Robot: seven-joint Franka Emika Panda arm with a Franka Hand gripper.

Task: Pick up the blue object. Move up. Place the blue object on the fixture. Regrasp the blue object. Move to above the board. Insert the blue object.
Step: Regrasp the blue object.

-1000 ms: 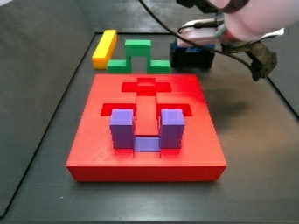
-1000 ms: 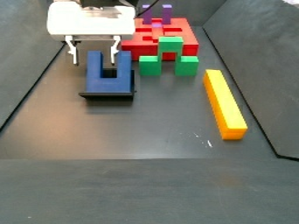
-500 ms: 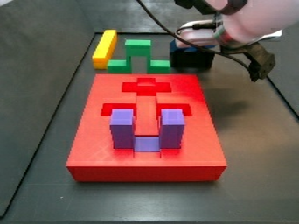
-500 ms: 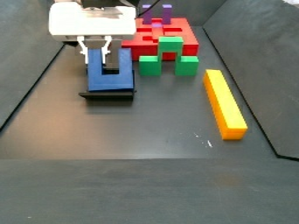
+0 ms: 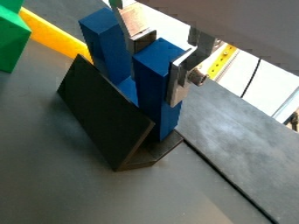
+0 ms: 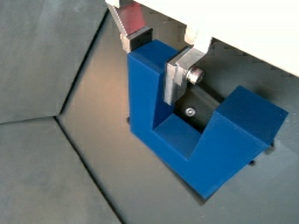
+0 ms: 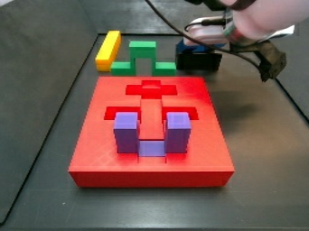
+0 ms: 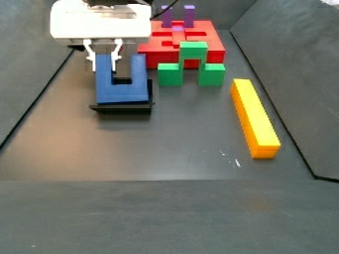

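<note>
One prong of blue object (image 6: 193, 131) clamped by gripper (image 6: 158, 54); side view hides grip.

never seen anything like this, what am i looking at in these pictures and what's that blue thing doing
This is a robot arm with a two-finger pincer at its end. Two pictures come from cameras fixed beside the table; two come from cameras on the arm's wrist, looking down past the fingers.

On the dark table lies a big red board with cut-out recesses. A purple U-shaped block already sits in one of them. Behind the board are a green block and a long yellow bar.

The blue object is a U-shaped block leaning against a black holder, the fixture. In a wrist view the silver fingers sit on either side of one prong of the block. I can't tell whether they are squeezing it; it is not lifted.
</note>
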